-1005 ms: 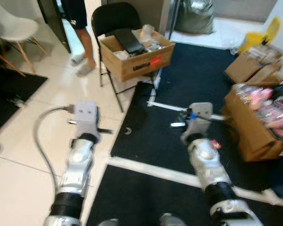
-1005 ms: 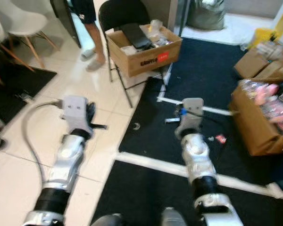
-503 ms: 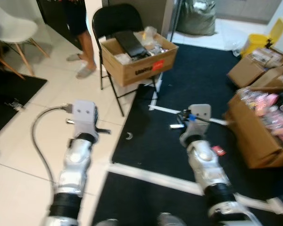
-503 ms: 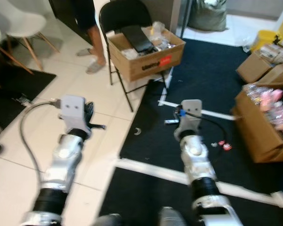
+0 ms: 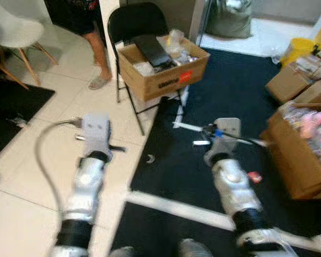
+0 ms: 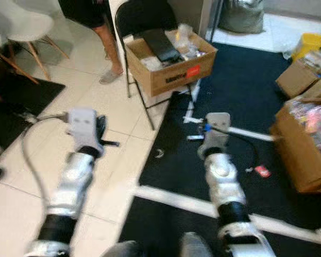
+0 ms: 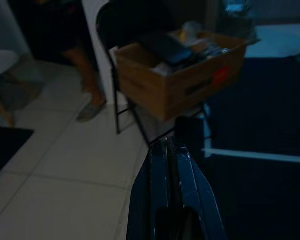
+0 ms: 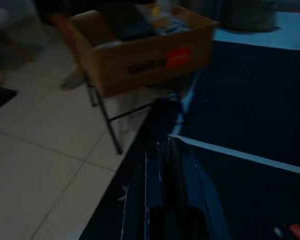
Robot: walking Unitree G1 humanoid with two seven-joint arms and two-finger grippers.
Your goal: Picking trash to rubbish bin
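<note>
While the head views take in a small red scrap of trash [image 6: 262, 171] lying on the black carpet [image 5: 230, 91] beside the right forearm, the dark wrist views look along the closed-together black fingers of the left gripper [image 7: 169, 150] and right gripper [image 8: 162, 147], both empty, toward one open brown cardboard box [image 5: 163, 67] on a black folding chair [image 5: 134, 24]. Both silver arms reach forward, level. One person's legs [image 5: 96, 48] stand behind.

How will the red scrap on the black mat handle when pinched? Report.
The red scrap looks small and flat, so probably light and floppy. Lying flush on the black mat, it may slide rather than lift. Blur hides its material.
</note>
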